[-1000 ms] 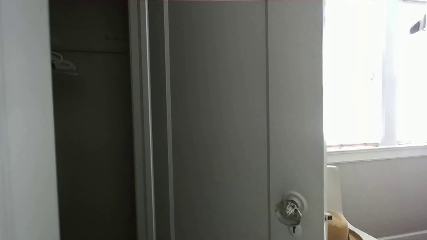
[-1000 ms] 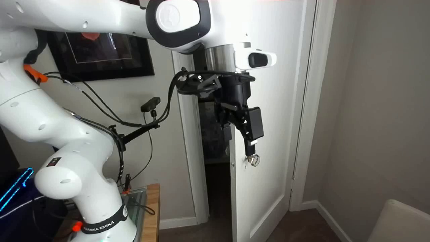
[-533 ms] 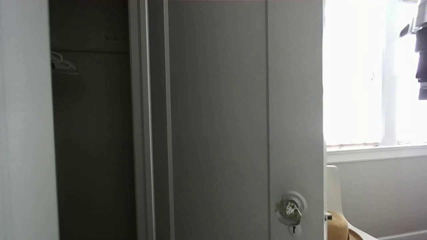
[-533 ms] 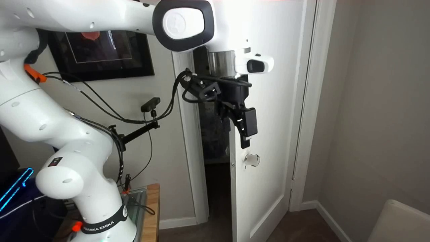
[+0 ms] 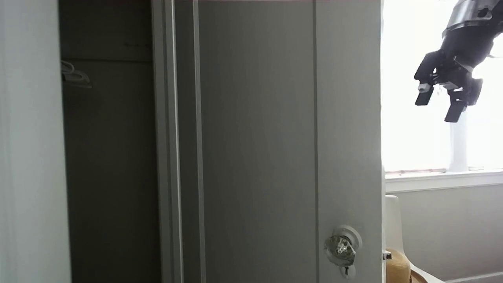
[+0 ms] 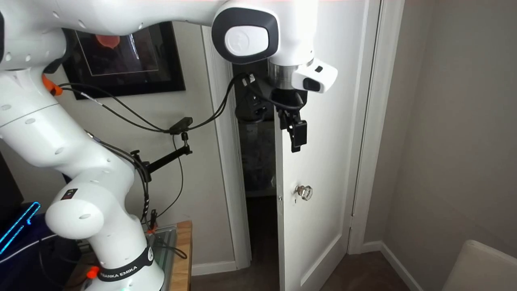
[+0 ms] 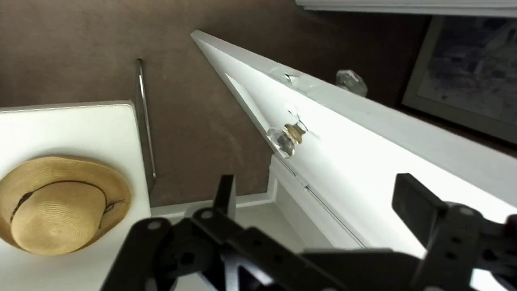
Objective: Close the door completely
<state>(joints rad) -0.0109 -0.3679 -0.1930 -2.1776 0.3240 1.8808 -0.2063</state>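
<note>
The door stands ajar in both exterior views, with a dark gap beside its free edge. Its grey panel fills the middle of an exterior view, with a clear glass knob low down. The knob on the face near my arm shows in an exterior view. The wrist view shows the door with that knob and another on the far face. My gripper is above the near knob, beside the door's free edge. Its fingers are spread with nothing between them. Contact with the door cannot be told.
A white chair with a straw hat stands near the door. A door frame borders the gap. A camera on a bracket and cables are beside my arm. A window is behind my gripper.
My gripper has moved mostly sideways from near the knob and the wrist has turned. It has come into view at the right of an exterior view. The door has not visibly moved.
</note>
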